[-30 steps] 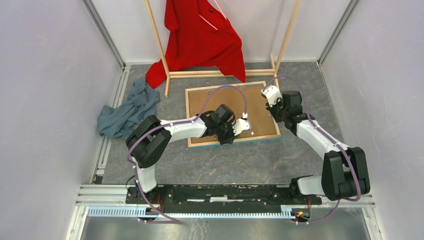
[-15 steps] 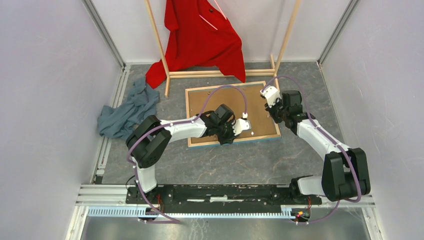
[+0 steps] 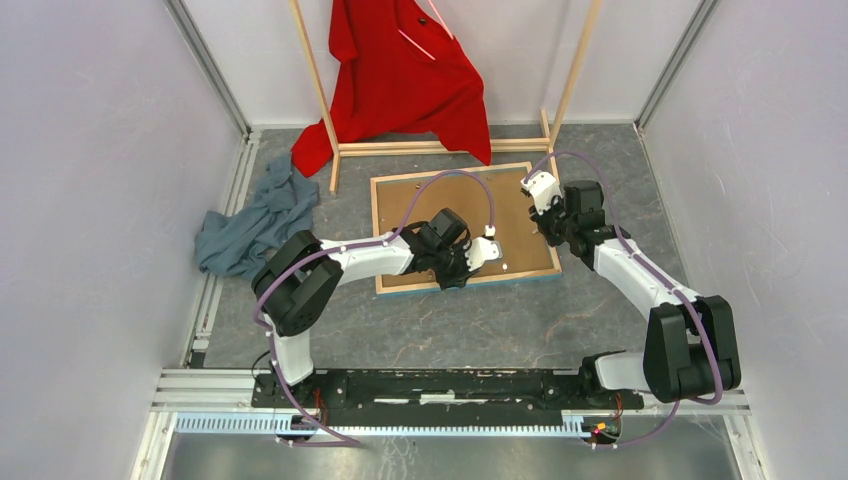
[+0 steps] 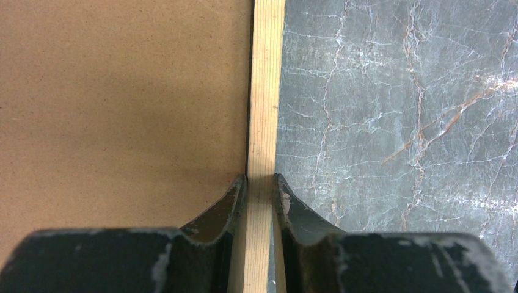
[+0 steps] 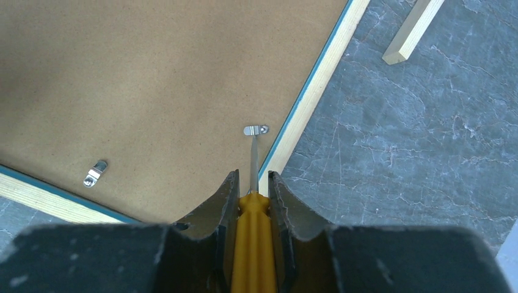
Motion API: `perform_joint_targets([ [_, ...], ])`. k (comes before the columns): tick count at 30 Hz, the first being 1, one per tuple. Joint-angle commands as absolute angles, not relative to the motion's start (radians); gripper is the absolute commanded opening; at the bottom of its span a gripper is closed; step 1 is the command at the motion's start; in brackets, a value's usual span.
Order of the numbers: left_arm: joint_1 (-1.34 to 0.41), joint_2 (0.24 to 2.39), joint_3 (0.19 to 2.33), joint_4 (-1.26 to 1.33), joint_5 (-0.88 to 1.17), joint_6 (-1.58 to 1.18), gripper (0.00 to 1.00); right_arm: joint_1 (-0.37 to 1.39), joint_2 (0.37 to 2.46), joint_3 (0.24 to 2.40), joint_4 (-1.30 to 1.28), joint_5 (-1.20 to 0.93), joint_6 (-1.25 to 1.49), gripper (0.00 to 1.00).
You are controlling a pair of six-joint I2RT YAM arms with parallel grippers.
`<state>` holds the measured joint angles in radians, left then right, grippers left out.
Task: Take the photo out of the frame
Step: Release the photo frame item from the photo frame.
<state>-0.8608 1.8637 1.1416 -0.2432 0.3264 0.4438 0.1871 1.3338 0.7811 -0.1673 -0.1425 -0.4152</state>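
Yellow-handled screwdriver (image 5: 251,244), pinched by right fingers (image 5: 221,204), reaches the mid-picture clip (image 5: 255,130): swivel it off the backing board (image 5: 153,73) gently while left fingers (image 4: 227,204) pinch the frame (image 4: 264,91) edge; photo hidden beneath.

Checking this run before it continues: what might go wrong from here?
The screwdriver in the right gripper has its tip at a metal clip; it may slip and gouge the backing board. The left gripper pinches only a thin wooden edge of the frame, which might shift under that push.
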Motion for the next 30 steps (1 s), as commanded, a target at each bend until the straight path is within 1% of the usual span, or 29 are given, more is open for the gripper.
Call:
perform_joint_targets([
  [1,-0.861,1.934,1.108,-0.262,0.287,0.39,0.16,0.196,1.335,0.767,-0.139,-0.216,-0.374,0.0],
  [19,-0.861,1.937,1.108,-0.261,0.289,0.392,0.16,0.196,1.339,0.737,-0.07,-0.165,-0.35,0.0],
  [25,-0.855,1.911,1.109,-0.264,0.288,0.392,0.17,0.196,1.319,0.741,-0.085,-0.239,-0.357,0.0],
  [26,-0.852,1.904,1.108,-0.265,0.288,0.394,0.19,0.196,1.31,0.741,-0.087,-0.253,-0.359,0.0],
  [27,-0.85,1.892,1.106,-0.262,0.286,0.396,0.23,0.196,1.301,0.738,-0.087,-0.269,-0.36,0.0],
  [30,-0.845,1.853,1.094,-0.253,0.274,0.401,0.45,0.196,1.274,0.732,-0.082,-0.303,-0.368,0.0],
])
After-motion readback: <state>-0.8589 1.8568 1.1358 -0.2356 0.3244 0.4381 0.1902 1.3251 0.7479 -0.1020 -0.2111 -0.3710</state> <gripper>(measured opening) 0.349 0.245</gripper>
